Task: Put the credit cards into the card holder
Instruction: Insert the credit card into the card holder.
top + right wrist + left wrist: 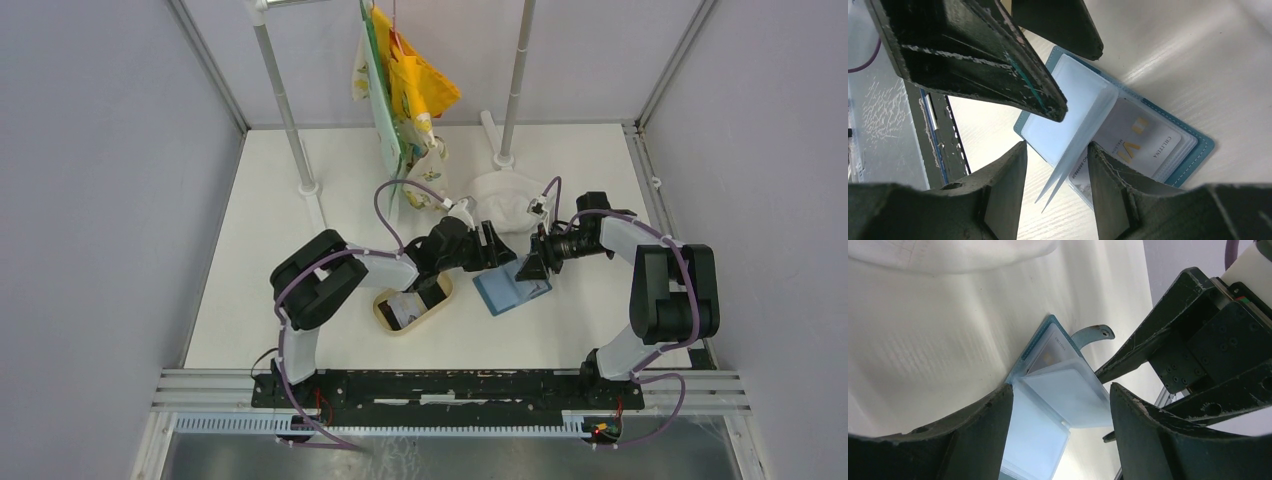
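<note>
The blue card holder (505, 292) lies open on the white table, its clear sleeves (1088, 135) fanned upward. A pale credit card (1143, 140) with a gold mark sits inside one sleeve, and the same credit card (1054, 352) also shows in the left wrist view. My left gripper (500, 250) hangs open over the holder's far edge, jaws wide either side of the sleeves (1068, 390), gripping nothing. My right gripper (1058, 146) is open at the holder's right side. Two loose sleeve leaves stand between its jaws, close to the right finger, unpinched. Another small card (400, 310) lies in the tan tray.
The tan oval tray (385, 318) sits left of the holder, under the left forearm. A white cloth heap (505, 205) lies just behind both grippers. Yellow and green fabrics (400, 90) hang from a rail between two poles (285, 100). The holder's snap strap (1093, 332) sticks out.
</note>
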